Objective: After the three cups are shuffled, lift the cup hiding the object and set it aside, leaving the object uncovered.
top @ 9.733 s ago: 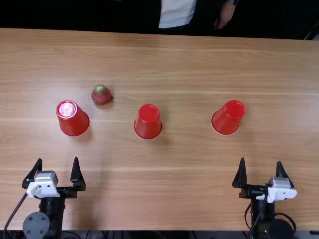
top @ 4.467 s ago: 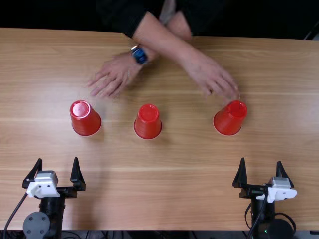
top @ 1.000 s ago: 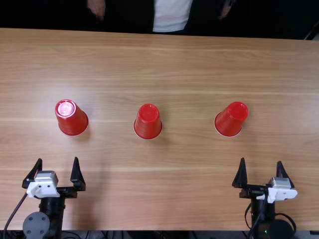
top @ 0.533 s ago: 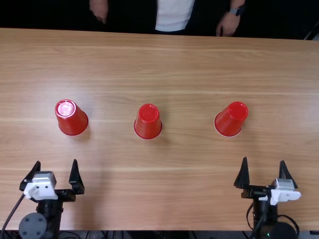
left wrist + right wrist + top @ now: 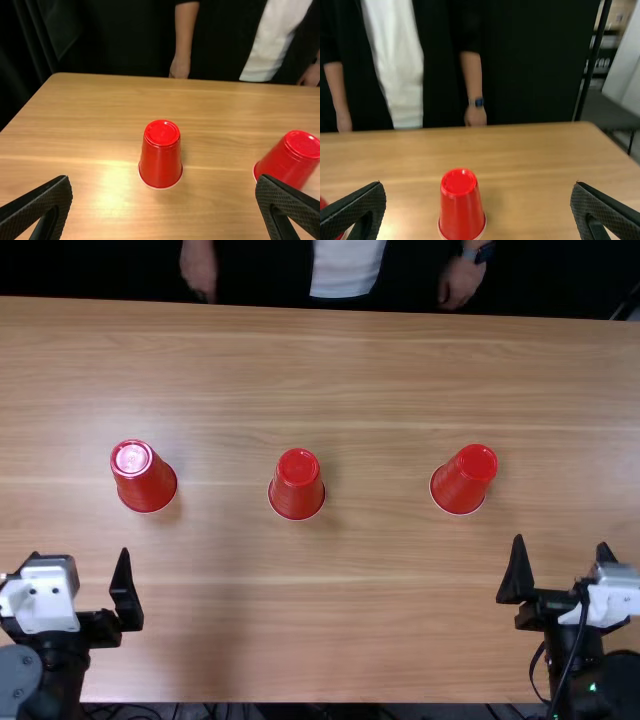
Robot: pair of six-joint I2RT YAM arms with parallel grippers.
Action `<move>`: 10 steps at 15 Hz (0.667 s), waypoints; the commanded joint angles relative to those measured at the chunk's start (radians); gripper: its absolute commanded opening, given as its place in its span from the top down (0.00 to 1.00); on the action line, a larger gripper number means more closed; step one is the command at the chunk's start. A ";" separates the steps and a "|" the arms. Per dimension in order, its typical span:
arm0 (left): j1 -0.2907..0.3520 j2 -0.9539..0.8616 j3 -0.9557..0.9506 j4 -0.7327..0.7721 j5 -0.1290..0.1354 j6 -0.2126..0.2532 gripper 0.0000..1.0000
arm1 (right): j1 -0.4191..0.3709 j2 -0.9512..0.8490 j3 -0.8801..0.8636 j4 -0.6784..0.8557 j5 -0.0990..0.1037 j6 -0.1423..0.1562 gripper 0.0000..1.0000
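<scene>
Left tool [image 5: 68,575] is spread wide with nothing in it, and right tool [image 5: 560,562] is the same. Both are raised high at the near edge of the bench [image 5: 350,360]. Ahead of them stand three red cups, upside down in a row: left cup [image 5: 143,475], middle cup [image 5: 297,483], right cup [image 5: 464,478], well apart from one another. Which one hides the object I cannot tell. They look like thin plastic (light, slick, tapered, easily crushed) — I'd take one across its walls about halfway up, squeeze gently and lift straight.
</scene>
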 commanded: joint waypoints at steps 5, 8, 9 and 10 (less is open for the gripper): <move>0.015 0.328 0.491 -0.355 -0.002 0.016 0.00 | 0.003 0.264 0.370 -0.353 0.001 0.000 0.00; 0.018 0.474 0.664 -0.545 -0.002 0.016 0.00 | 0.024 0.417 0.554 -0.513 -0.008 -0.004 0.00; 0.018 0.521 0.712 -0.607 -0.002 0.016 0.00 | 0.047 0.461 0.609 -0.566 -0.008 -0.002 0.00; 0.018 0.564 0.761 -0.668 -0.002 0.014 0.00 | 0.066 0.501 0.654 -0.611 -0.008 -0.002 0.00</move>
